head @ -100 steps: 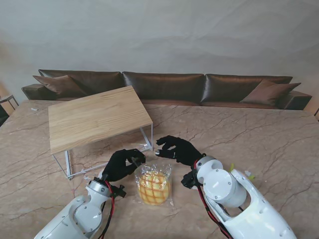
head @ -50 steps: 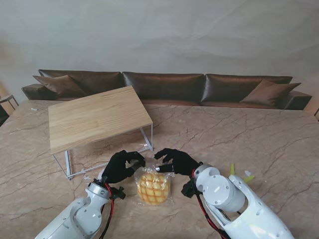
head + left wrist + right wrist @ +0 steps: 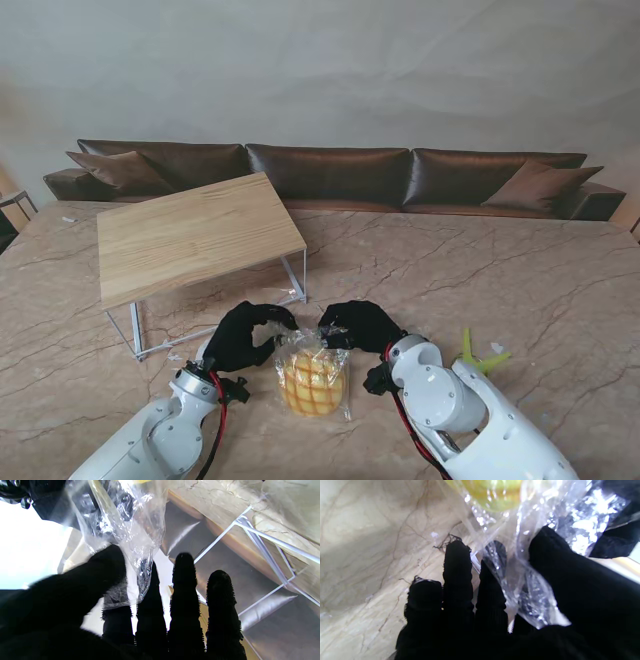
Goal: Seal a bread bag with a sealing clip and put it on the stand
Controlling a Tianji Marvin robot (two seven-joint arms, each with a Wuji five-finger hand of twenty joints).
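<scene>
A clear bread bag (image 3: pixel 312 378) with a yellow scored bun inside hangs between my two black-gloved hands, near my edge of the table. My left hand (image 3: pixel 246 335) pinches the bag's top edge on its left side; the left wrist view shows the film (image 3: pixel 130 537) caught between thumb and forefinger. My right hand (image 3: pixel 358 325) grips the top edge on the right side, with plastic (image 3: pixel 535 597) between thumb and fingers and the bun (image 3: pixel 492 492) beyond. The wooden stand (image 3: pixel 195 236) with white wire legs is farther from me, to the left. A yellow-green clip (image 3: pixel 472 355) lies right of my right arm.
The table (image 3: pixel 540 270) is brown-veined marble. A brown sofa (image 3: pixel 330 172) runs along its far edge. The stand's wire legs (image 3: pixel 262 552) are close beyond my left fingers. A small white scrap (image 3: pixel 68 218) lies at the far left.
My right hand moved down and closed on the bag's top edge. Both hands now hold the bag's mouth, and the bag hangs much as before.
</scene>
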